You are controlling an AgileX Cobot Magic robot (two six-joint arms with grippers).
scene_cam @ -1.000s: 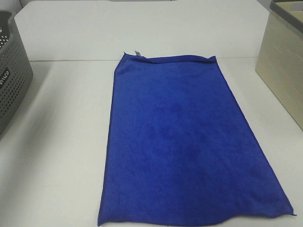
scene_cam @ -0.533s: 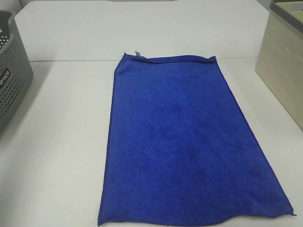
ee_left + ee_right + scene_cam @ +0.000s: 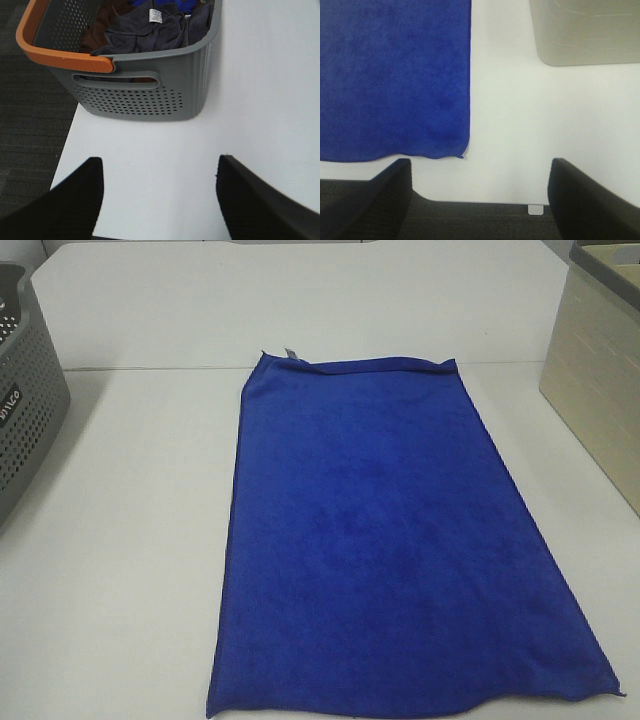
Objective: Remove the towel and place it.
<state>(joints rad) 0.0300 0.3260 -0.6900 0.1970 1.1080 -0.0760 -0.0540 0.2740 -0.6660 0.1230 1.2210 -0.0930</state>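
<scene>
The towel (image 3: 385, 540), a large royal-blue cloth, lies spread flat in the middle of the white table (image 3: 130, 520), with a small pale tag (image 3: 290, 351) at its far left corner. Neither arm shows in the high view. In the right wrist view my right gripper (image 3: 480, 200) stands open over the table's near edge, beside the towel's (image 3: 395, 75) near right corner, touching nothing. My left gripper (image 3: 160, 200) is open above bare table in the left wrist view, a short way from the grey basket (image 3: 145, 95), and holds nothing.
The grey perforated basket (image 3: 25, 400) with an orange handle (image 3: 60, 55) stands at the table's left edge and holds dark cloths (image 3: 150, 30). A beige box (image 3: 600, 380) stands at the right, and its corner (image 3: 585, 35) shows in the right wrist view. Dark floor lies past the table's edges.
</scene>
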